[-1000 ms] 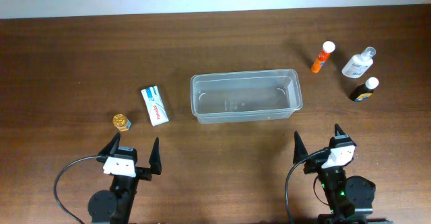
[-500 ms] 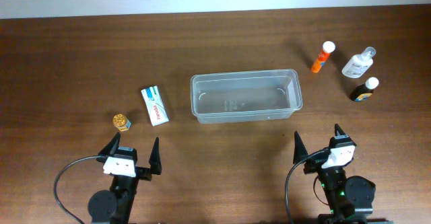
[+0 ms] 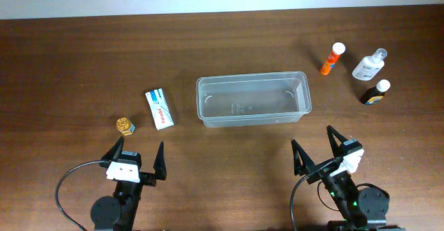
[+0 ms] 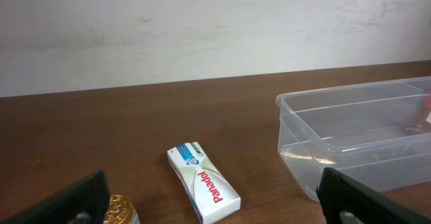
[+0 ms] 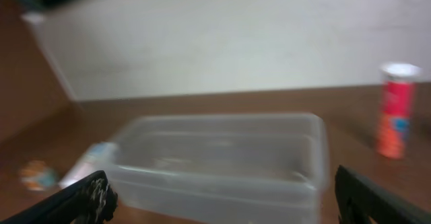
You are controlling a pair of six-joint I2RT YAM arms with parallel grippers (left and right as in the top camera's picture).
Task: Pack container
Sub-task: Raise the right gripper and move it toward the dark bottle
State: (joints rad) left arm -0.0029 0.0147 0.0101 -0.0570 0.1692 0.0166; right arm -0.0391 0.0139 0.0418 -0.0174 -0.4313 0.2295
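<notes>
- One container (image 3: pixel 251 76), clear and empty, lies lengthwise across the middle of the table (image 3: pixel 69 57). Nothing is packed in it, so you are at the very start.
- Two pincers wait on the container's near side, both well apart from it. The left gripper (image 3: pixel 140 146) sits off its left end and the right gripper (image 3: pixel 311 137) below its right end. Each has its fingers spread wide with nothing between them.
- Just beyond the container's left wall a white medicine box (image 3: pixel 159 108) lies flat and slightly slanted. Further out from that wall, toward the left gripper, sits a small gold-capped jar (image 3: pixel 125 125).
- Past the container's right end three things cluster: an orange tube (image 3: pixel 332 58), a clear spray bottle (image 3: pixel 369 64) and a dark white-capped bottle (image 3: pixel 374 92). The right wrist view shows the tube upright.
- For a first pick, the box looks easiest. Turn your left wrist so the fingers close across its narrow width, not along its length.
- On the right, the dark bottle seems the safest start, being nearest your gripper. Approach it from the side facing away from the spray bottle, so open fingers do not topple its neighbour.
- Bare wood lies between both grippers and the container, so you have room to swing.
- Mind the raised rim: carry each item above it, then lower straight inside before letting go.
</notes>
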